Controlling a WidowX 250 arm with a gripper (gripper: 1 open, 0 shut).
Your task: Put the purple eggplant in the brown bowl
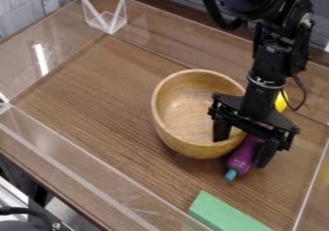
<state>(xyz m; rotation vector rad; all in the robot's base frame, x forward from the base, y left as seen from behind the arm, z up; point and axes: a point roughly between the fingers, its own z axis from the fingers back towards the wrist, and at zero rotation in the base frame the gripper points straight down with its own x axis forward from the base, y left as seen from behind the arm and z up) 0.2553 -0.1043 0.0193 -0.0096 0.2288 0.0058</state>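
1. The purple eggplant is a small, elongated toy with rounded sides, deep purple and slightly glossy, with a blue-teal stem cap at its lower end in the view
2. It lies on the worktop, outside the brown bowl and just beside its lower right rim, slanting so that the cap points down and a little to the left (its upper part is partly covered by the dark fingers, so its full outline is hidden)
3. The gripper is low over the eggplant and the bowl's near right side, with its fingers spread, one overlapping the bowl's rim in the view and the other over the eggplant's right side; whether either touches the eggplant, I cannot tell
4. The bowl is round, light brown and much wider than the eggplant, with its opening facing up
5. A flat green block lies below the eggplant in the view, apart from it, and something yellow shows behind the arm, mostly hidden
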